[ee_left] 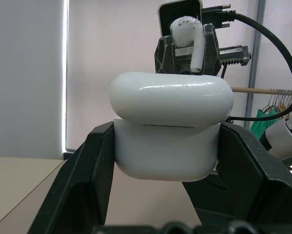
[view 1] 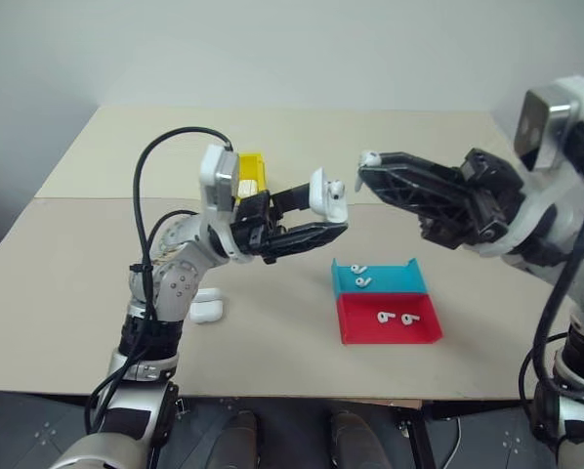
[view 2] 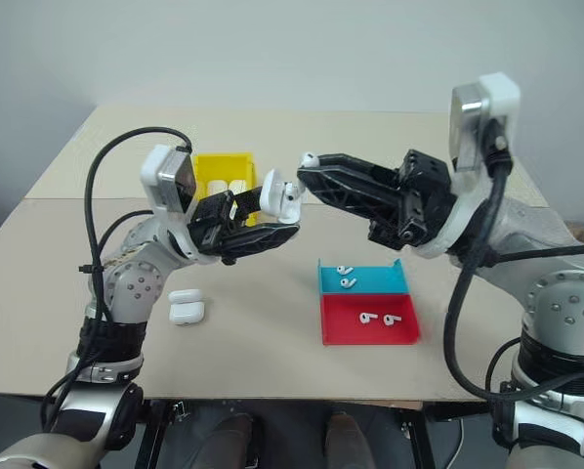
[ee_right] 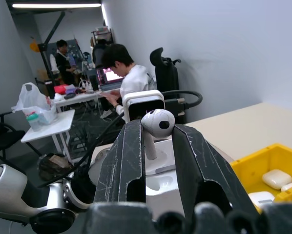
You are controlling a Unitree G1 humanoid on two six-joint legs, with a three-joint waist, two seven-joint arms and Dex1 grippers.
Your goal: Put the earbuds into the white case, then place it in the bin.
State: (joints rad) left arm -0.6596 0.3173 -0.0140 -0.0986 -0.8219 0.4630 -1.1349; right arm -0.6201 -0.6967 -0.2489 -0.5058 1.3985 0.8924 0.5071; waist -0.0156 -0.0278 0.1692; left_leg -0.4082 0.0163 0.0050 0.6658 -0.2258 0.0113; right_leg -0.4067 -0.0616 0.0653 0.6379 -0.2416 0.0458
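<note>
Right wrist view first: right gripper (ee_right: 157,146) clamped on one earbud (ee_right: 157,123), bulb poking up past the fingertips, stem pinched between the two black fingers. Directly beyond those tips, the white case (ee_right: 158,181) with lid open. Seen from the head, right gripper (view 2: 316,168) raised over the table, pointing toward the left gripper (view 2: 272,220), earbud at its very tip, just beside the open case but not yet seated.

Left gripper closed tight on the white case (ee_left: 170,129) — black fingers flat against both side walls, lid hinged back, opening facing the incoming earbud (ee_left: 189,36).

To do the insertion well, judged from this: line the stem up with a free socket before pushing, come in along the socket's axis rather than at a slant, keep the case steady, and release only once the bulb sits down in its well. Worth expecting a slip, since the earbud is glossy and held by the stem alone — a crooked entry could flick it out onto the table.

Farther out from the left gripper: bin (view 2: 214,172) behind it, yellow, already holding white cases; two spare cases (view 2: 186,306) lying below near the left arm. Below the right gripper, blue-and-red tray (view 2: 401,335) with four more earbuds (view 2: 346,276), two in each half.
</note>
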